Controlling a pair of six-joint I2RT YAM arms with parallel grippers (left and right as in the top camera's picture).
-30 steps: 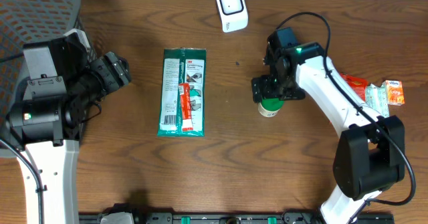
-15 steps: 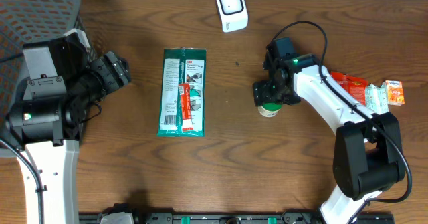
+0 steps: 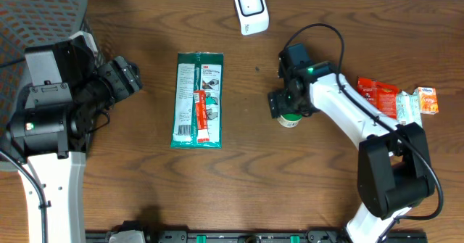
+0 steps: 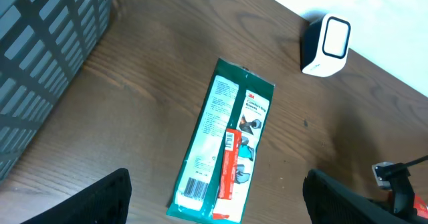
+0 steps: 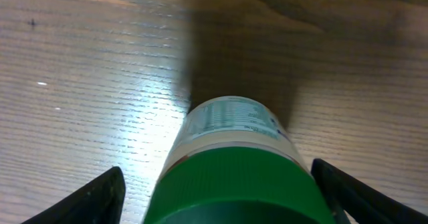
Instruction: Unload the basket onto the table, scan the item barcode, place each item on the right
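Jaws of the right gripper stand open on either side of the small white plastic bottle with a green screw cap, one finger to each flank. A clear gap shows on the left side, and nothing is clamped yet. The bottle stands upright on the brown wooden table, near the middle and below the white box-shaped barcode scanner, well apart from it.

The step in hand looks like the grasp. It would go best with the fingers centred on the bottle and closed on the body below the cap, so the round shape cannot roll or squirt out sideways. The label's fine print faces the wrist camera; no barcode is visible from here, so the bottle may need turning once lifted to bring the code towards the scanner's window.

The left gripper hangs open and empty to the left of the flat green plastic packet, well clear of the bottle, and should stay out of the carry path.
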